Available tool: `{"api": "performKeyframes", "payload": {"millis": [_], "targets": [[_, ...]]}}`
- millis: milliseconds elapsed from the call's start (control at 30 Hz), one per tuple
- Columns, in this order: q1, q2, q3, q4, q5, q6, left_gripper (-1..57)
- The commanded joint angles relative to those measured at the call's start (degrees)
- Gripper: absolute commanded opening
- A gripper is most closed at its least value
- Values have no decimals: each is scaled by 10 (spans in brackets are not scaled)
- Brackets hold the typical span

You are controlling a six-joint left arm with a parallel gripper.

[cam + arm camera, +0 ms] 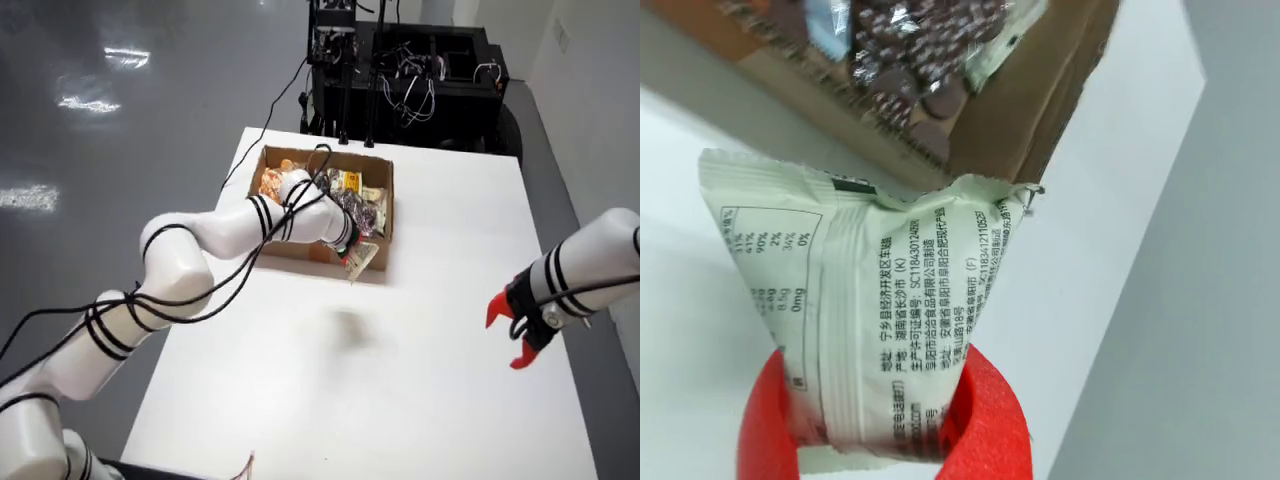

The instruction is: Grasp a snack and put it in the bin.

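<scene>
One snack packet (pixel 875 310) between claw (pixel 880 420) fingers

View from above: high, set back, looking down across the white table (pixel 420 380) toward the far end, both arms in frame. View that rides on the gripper: very close, looking past red fingertips (pixel 985 420). Shared: cardboard box (pixel 375 255) (pixel 1040 110) corner and table.

Bright overhead light glares off floor (pixel 90 100); close view blurry.

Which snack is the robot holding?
The pale green packet, pinched in the red gripper just outside the box. The other snacks lie inside it.
</scene>
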Motion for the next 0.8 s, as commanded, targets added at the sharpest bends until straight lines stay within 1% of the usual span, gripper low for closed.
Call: {"api": "performKeyframes", "payload": {"millis": [33,133,267,400,667,733,800], "targets": [[13,97,-179,-1,47,12,218],[26,157,-292,-1,70,12,218],[42,195,-367,4,78,8,221],[59,211,-401,6,69,0,221],[95,220,-439,8,37,-26,225],[104,221,-448,10,27,-36,242],[115,221,-456,11,18,-51,290]]}}
